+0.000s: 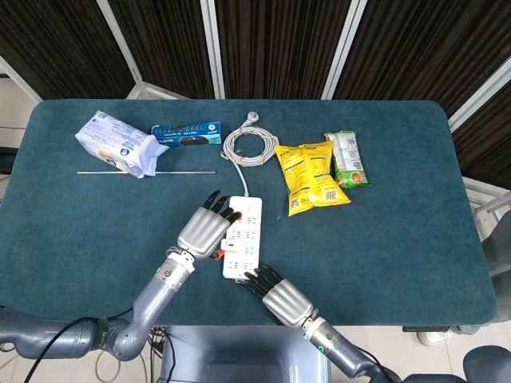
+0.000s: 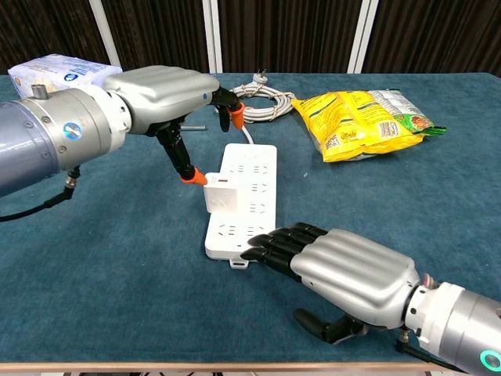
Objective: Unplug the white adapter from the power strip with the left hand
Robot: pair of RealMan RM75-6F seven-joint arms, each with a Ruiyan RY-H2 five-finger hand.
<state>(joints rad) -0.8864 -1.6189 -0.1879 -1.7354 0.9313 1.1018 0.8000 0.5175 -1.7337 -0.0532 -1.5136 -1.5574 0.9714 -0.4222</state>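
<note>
Over the left side of the white plastic power strip (image 2: 239, 202) hangs the silver left hand (image 2: 168, 90), fingers spread, holding nothing, its orange thumb tip at the top corner of the white square adapter (image 2: 218, 193). That adapter sits plugged into the strip's left edge, so the grip and the pull remain. At the near end, the right hand (image 2: 344, 266) presses flat fingertips on the strip, steadying it.

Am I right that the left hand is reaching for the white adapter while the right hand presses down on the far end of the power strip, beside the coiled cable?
Not quite. The right hand rests its fingertips on the near end of the power strip, away from the coiled cable, as the chest view shows. The rest holds: the left hand is reaching for the white adapter.
</note>
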